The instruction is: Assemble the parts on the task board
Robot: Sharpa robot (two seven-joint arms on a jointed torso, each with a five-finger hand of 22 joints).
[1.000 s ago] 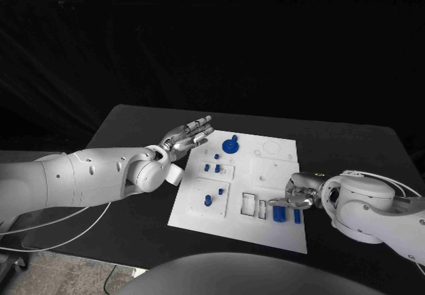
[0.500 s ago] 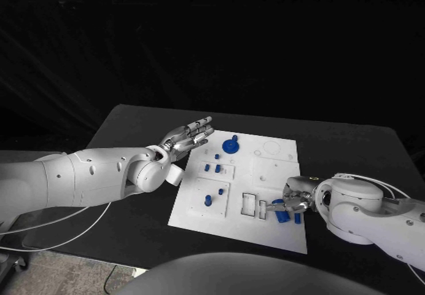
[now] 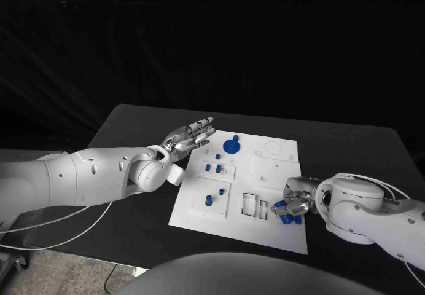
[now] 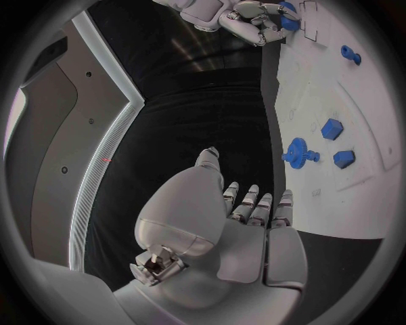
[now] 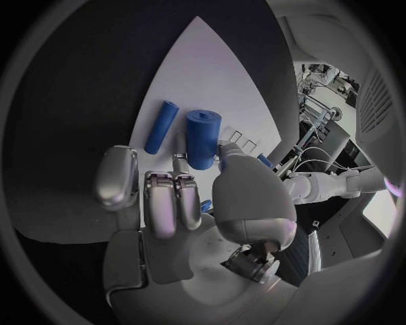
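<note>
One, head view. Noting the silver many-fingered left hand (image 3: pixel 188 138) hovering released, fingers straight and apart, holding nothing, just beside the far left edge of the flat white task board (image 3: pixel 266 169) on the black table (image 3: pixel 354 147); probably parking there to keep out of the way. Noting the silver right hand (image 3: pixel 290 206) bending over the board's near right part, fingers curling down onto a thick blue plastic cylinder (image 3: pixel 285 215).

Two, left wrist view. Seeing the left hand (image 4: pixel 245 230) flat-palmed and empty, with a blue toothed gear (image 4: pixel 296 152) and two small blue blocks (image 4: pixel 331 128) sitting on the board (image 4: pixel 372 101) beyond the fingertips, none being touched. Seeing the right hand (image 4: pixel 254 17) working at the board's far end.

Three, right wrist view. Finding the thick blue cylinder (image 5: pixel 201 139) lying on the board (image 5: pixel 203 68) between thumb and fingers (image 5: pixel 161 203) of the right hand (image 5: pixel 199 210), thumb tip touching one side. Not managing to tell whether closing into a real pinch or merely bracketing. Noting a thin blue rod (image 5: pixel 161 126) lying just beside, untouched. Judging the bracketing as lining up a lift toward an open slot.
</note>
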